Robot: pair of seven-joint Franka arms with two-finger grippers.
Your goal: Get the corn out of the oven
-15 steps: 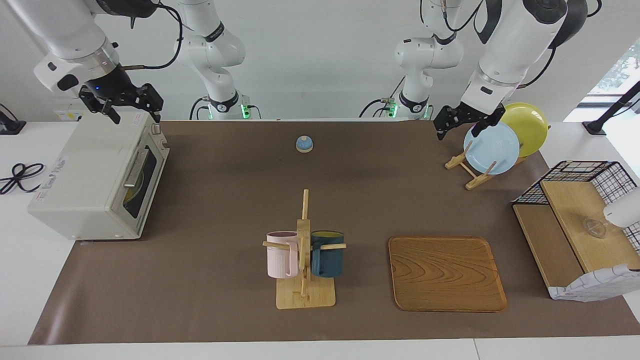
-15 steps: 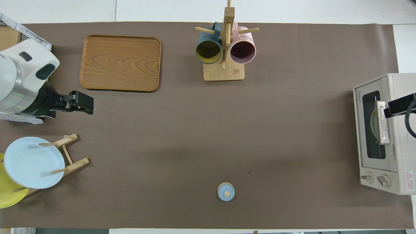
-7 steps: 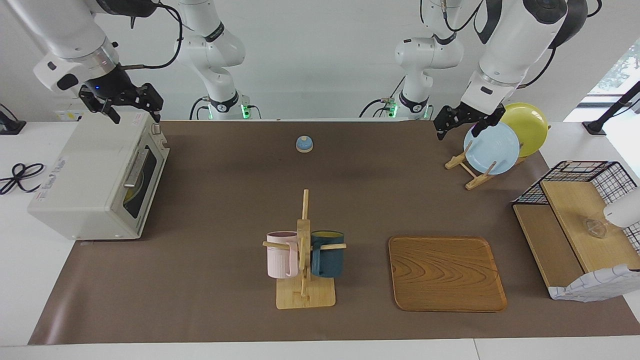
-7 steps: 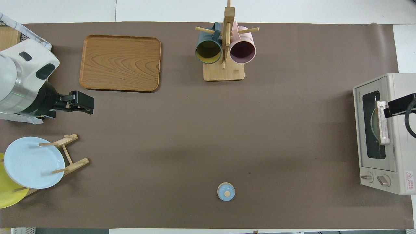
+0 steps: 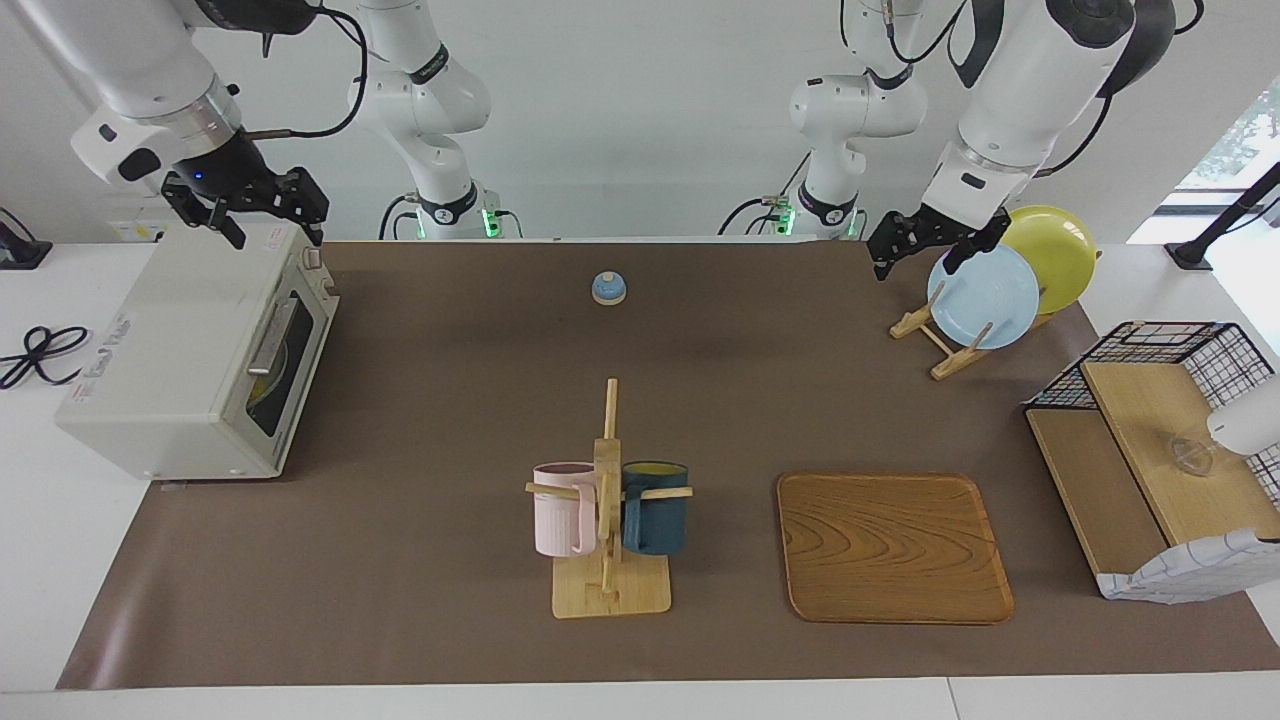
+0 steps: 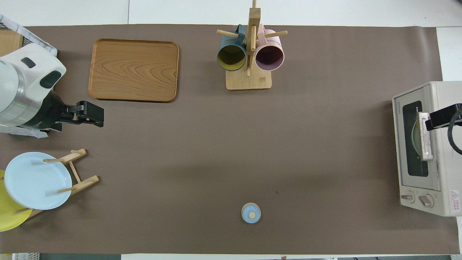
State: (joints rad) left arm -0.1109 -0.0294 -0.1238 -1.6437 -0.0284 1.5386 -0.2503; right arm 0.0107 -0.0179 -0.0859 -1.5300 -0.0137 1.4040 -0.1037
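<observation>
The right gripper (image 5: 265,210) hangs empty with its fingers apart above the oven (image 5: 190,350); its door below is shut, something yellow, likely the corn, dim behind the glass. The left gripper (image 5: 925,245), also apart, waits over the table between the tray and the plate rack. The cob probably handles light, stiff, smooth: grip mid-length.

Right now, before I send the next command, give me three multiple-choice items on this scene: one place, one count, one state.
1. The right gripper hangs over: A) the wooden tray B) the oven C) the plate stand.
2. Mugs on the mug rack: A) one B) two C) four.
3. The oven door is: A) shut B) wide open C) taken off.
Answers: B, the facing view shows it above the oven's top; B, one pink and one dark blue; A, the door sits flush with the oven's front.
</observation>
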